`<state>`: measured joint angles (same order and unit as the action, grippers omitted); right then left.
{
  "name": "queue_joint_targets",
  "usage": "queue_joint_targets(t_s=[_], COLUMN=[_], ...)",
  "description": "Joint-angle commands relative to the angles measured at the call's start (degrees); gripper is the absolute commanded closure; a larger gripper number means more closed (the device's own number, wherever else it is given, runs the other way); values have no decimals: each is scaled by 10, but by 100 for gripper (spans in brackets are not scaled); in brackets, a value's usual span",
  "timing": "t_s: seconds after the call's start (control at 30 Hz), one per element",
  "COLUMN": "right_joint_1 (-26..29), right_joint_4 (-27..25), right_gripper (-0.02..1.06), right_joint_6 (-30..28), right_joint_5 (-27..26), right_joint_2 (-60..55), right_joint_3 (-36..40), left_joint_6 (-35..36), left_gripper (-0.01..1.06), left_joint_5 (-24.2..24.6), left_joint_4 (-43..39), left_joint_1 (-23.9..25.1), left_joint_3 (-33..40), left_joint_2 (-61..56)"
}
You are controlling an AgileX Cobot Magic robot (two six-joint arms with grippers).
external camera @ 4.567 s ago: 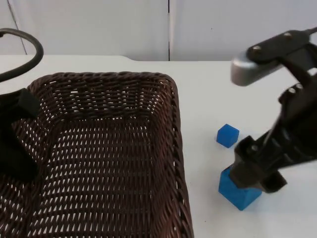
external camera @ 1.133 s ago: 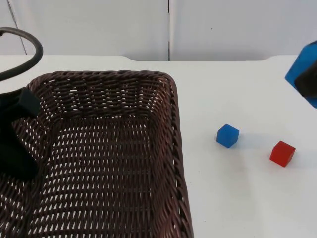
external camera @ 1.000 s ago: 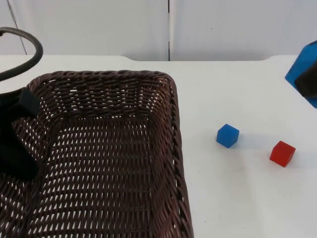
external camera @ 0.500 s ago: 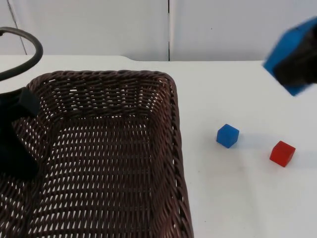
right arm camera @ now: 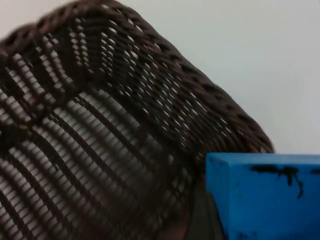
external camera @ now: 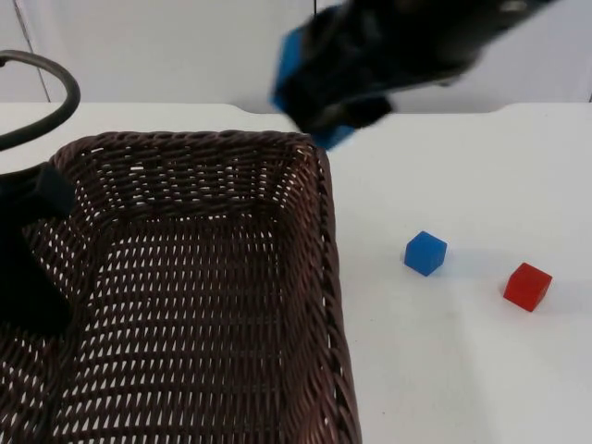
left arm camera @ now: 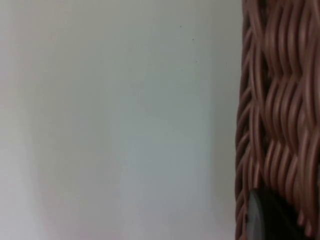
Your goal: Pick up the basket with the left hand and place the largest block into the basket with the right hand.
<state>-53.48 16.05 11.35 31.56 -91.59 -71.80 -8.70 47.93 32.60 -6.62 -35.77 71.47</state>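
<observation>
Right claw raised (clamped), left claw low.

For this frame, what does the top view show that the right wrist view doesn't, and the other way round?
Top view alone: the small blue cube and the red cube resting apart on the white table, and the left gripper at the basket's left rim.

Right wrist view alone: dark marks on the near face of the large blue block.

Both: the brown wicker basket and the large blue block, held in the right gripper above the basket's far right corner.
</observation>
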Motion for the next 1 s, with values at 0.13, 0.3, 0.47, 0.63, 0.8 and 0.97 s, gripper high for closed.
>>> queue_joint_targets(t_s=[0.13,0.3,0.47,0.63,0.8,0.97], right_joint_1=[-33,-49,-52,-52,-52,-52], right_joint_4=[1,1,1,2,1,1], right_gripper=[105,105,105,105,105,96], right_joint_6=[-5,-7,-7,-7,-7,-7], right_joint_5=[-9,-10,-14,-12,-13,-11], right_joint_2=[-68,-103,-121,-134,-148,-151], right_joint_3=[-67,-85,-85,-85,-85,-85], left_joint_6=[0,0,0,0,0,0], left_gripper=[105,105,105,105,105,105], left_joint_5=[-4,-4,-7,-7,-8,-8], left_joint_4=[16,16,17,19,19,19], left_joint_1=[-4,-4,-4,-4,-4,-4], left_joint_3=[1,1,1,1,1,1], left_joint_2=[-6,-6,-6,-6,-6,-6])
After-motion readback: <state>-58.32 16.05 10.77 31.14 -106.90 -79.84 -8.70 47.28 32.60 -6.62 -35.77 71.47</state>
